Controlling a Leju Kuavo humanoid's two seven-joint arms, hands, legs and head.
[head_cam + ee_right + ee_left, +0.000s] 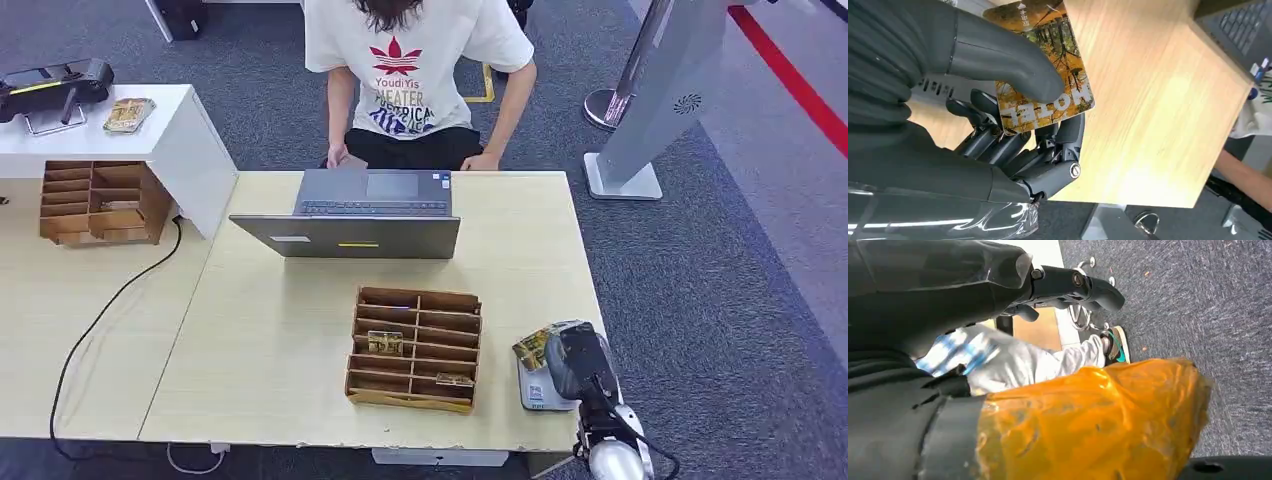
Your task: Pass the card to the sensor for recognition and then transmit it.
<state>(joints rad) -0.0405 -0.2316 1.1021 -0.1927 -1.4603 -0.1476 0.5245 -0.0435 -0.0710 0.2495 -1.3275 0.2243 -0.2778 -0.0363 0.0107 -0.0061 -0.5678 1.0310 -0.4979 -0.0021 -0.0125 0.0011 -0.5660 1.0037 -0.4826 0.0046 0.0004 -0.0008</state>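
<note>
Right hand point(1018, 125) pinches card point(1048, 75) between thumb and fingers, over grey sensor point(540, 388) at counter point(280, 340) edge; recognition seemingly underway; handover to person point(415, 70) left; left hand state cannot tell

The right hand point(1013, 125) pinches an orange card point(1045, 65) between thumb and fingers above the wooden table point(1158, 115).

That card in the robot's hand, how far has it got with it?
Picked up: the right hand pinches the card between thumb and fingers. In the head view, hand and card hover over the grey sensor at the table's near right corner, so the reading seems underway. Left to do: passing the card on, probably to the person seated behind the laptop.
</note>
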